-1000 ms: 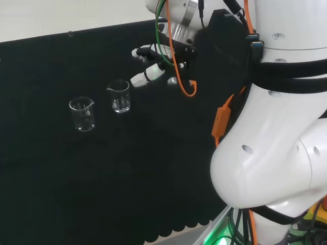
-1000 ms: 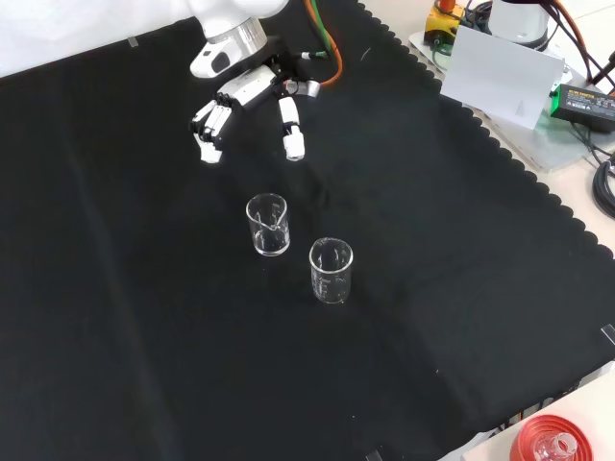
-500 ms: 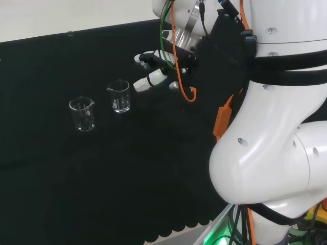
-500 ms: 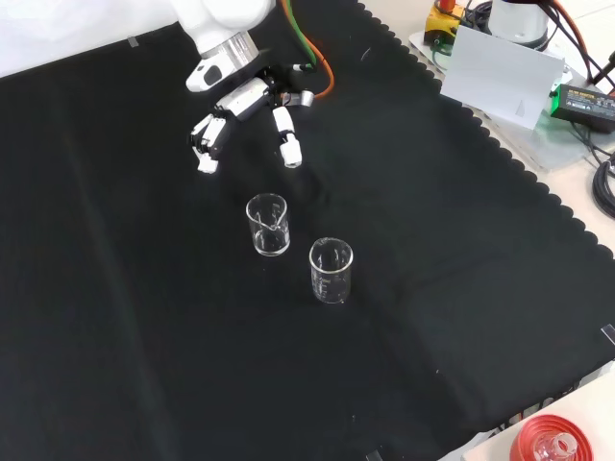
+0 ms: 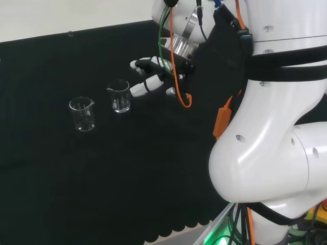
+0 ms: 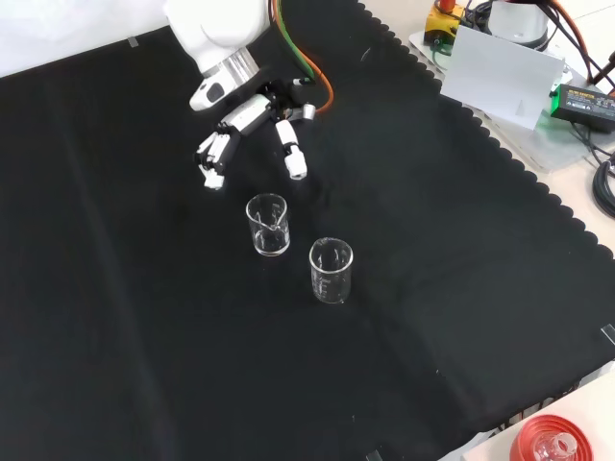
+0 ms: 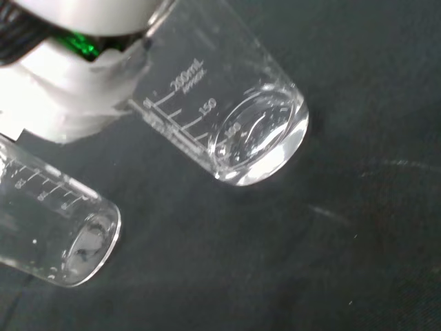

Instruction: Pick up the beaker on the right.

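Observation:
Two clear glass beakers stand upright on the black cloth. In the head view the right beaker (image 5: pixel 119 96) is nearer the hand, and the left beaker (image 5: pixel 82 113) stands beyond it. In the front view they are the upper beaker (image 6: pixel 268 224) and the lower beaker (image 6: pixel 331 271). The hand (image 5: pixel 152 75) hovers just right of the right beaker in the head view, fingers partly bent and spread toward it, touching nothing. Seen from the front, the hand (image 6: pixel 252 120) is above the upper beaker with a gap between. The wrist view has one large graduated beaker (image 7: pixel 234 117) close by and a second beaker (image 7: pixel 58 227) beside it.
The arm's white links (image 5: pixel 271 127) stand at the head view's right. In the front view a white box (image 6: pixel 504 77), a black device (image 6: pixel 581 96) and cables lie past the cloth's scalloped edge (image 6: pixel 480 144) at upper right. A red ribbed ring (image 6: pixel 550 442) sits at the bottom right corner.
The hand has come lower and closer to the nearer beaker, staying spread. Both beakers have kept their places.

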Tool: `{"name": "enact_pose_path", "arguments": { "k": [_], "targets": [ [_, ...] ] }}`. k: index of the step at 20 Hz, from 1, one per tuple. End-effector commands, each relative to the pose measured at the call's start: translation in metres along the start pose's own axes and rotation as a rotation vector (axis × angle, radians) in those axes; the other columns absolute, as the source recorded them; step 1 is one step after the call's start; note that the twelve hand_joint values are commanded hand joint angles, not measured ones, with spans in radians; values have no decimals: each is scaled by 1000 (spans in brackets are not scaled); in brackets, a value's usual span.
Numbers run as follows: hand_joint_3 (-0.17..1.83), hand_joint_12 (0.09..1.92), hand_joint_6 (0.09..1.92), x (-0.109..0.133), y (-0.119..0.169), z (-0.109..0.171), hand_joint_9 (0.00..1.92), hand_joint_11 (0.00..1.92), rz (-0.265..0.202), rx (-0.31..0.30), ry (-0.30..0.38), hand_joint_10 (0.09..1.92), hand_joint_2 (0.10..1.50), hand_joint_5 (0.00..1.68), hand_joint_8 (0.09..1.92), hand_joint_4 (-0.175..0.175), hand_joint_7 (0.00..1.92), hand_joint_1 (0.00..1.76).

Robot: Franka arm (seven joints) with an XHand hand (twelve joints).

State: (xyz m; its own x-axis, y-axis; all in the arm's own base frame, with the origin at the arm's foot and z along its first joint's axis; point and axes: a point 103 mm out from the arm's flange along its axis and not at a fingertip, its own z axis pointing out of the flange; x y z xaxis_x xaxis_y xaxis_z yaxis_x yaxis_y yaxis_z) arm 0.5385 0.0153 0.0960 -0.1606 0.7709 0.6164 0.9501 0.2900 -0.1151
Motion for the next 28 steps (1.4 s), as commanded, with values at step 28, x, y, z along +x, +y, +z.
{"name": "enact_pose_path", "arguments": {
  "k": [28],
  "targets": [
    [745, 1271, 87, 1, 22, 51, 364, 0, -90, 24, 172, 691, 457, 349, 651, -72, 271, 851]
  ]
}}
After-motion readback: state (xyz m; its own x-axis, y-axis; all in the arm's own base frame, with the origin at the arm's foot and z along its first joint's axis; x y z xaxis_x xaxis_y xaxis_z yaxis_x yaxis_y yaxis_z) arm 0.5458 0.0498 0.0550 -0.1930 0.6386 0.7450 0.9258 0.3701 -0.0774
